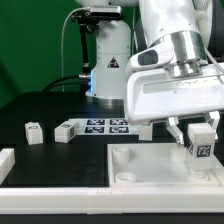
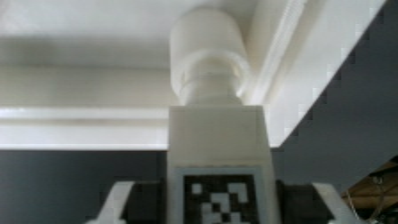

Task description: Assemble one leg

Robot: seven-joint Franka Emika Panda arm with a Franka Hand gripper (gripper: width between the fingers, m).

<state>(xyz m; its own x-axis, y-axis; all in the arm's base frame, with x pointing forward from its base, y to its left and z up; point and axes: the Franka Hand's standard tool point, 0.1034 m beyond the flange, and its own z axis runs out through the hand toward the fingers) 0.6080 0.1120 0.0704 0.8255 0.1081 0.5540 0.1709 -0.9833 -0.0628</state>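
Note:
My gripper [image 1: 199, 146] is shut on a leg [image 1: 201, 141], a small white block-shaped post with a black-and-white tag facing the camera. It holds the leg over the right part of the large white tray [image 1: 140, 158], close to its surface. In the wrist view the leg [image 2: 217, 110] runs out from between the two fingers [image 2: 128, 205], its tag nearest the camera, and its round end sits by the tray's raised rim [image 2: 306, 50]. Whether that end touches the tray is not clear.
Two more loose legs [image 1: 35, 131] [image 1: 66, 130] lie on the dark table at the exterior view's left. The marker board [image 1: 105, 126] lies behind the tray. Another white part [image 1: 6, 163] is at the left edge. The arm's base [image 1: 108, 60] stands at the back.

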